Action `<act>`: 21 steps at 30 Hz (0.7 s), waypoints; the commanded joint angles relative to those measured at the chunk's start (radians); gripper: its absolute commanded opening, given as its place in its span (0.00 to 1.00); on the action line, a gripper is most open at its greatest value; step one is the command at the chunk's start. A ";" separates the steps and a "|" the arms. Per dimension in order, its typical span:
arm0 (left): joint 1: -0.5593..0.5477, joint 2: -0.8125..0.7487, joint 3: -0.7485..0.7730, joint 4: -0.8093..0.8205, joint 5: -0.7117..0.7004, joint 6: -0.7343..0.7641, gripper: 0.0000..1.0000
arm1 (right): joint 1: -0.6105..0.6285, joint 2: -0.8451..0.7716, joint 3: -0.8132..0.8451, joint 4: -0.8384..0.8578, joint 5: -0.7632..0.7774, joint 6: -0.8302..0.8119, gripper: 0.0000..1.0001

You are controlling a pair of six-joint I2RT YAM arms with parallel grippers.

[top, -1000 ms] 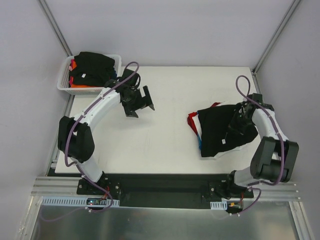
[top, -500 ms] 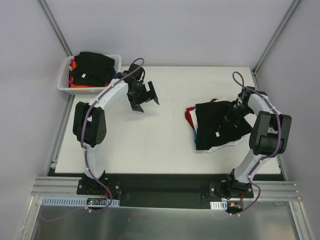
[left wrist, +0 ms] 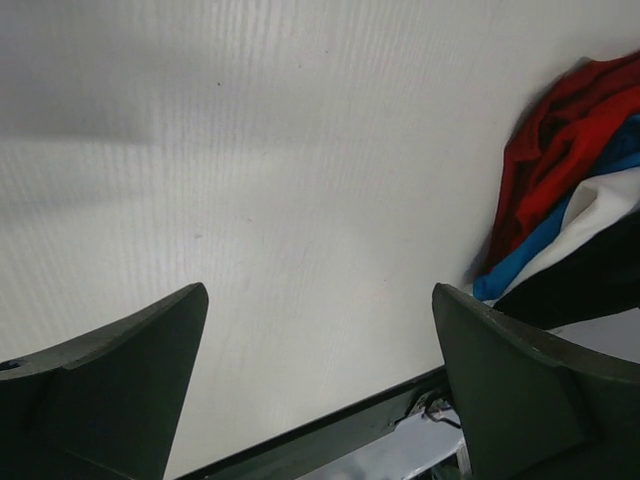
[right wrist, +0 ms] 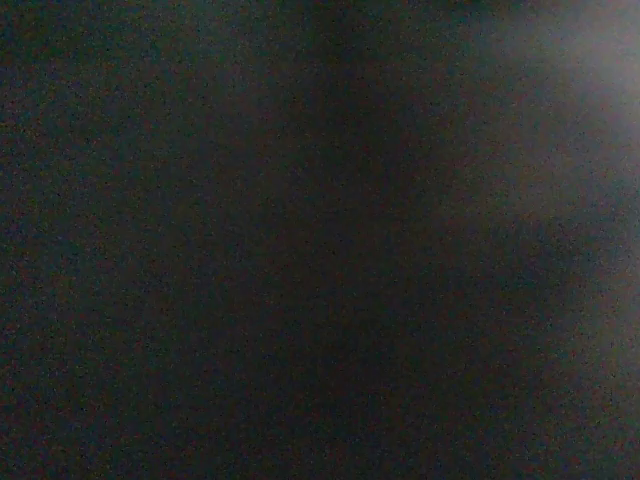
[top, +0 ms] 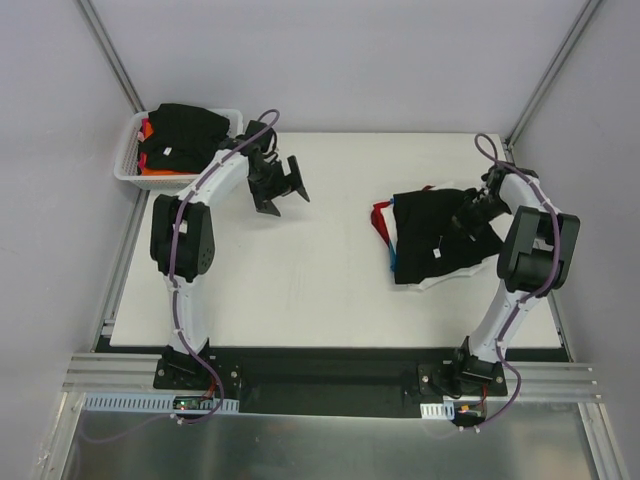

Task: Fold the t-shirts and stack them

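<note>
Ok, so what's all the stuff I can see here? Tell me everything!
table: one, white, under everything.
basket: one, white mesh, at the far left corner.
black cloth: count unclear, black, heaped in the basket.
orange cloth: count unclear, orange, under the black cloth in the basket.
black t-shirt: one, black, on top of the pile on the table's right side.
white t-shirt: one, white, peeking out beneath it.
blue t-shirt: one, blue, a strip at the pile's edge.
red t-shirt: one, red, sticking out on the pile's left.
left hand: one, black, open, above the table near the basket.
right hand: one, black, shut, down on the black t-shirt.
</note>
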 commanded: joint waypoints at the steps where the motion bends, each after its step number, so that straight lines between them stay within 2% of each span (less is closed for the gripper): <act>1: 0.037 -0.010 0.009 -0.022 0.026 0.078 0.95 | -0.101 0.082 0.066 0.143 0.047 0.064 0.01; 10: 0.061 -0.049 -0.059 -0.029 0.050 0.136 0.96 | -0.184 0.151 0.181 0.123 0.104 0.056 0.01; 21: 0.095 -0.008 -0.023 -0.036 0.073 0.129 0.96 | -0.220 0.206 0.275 0.130 0.149 0.076 0.01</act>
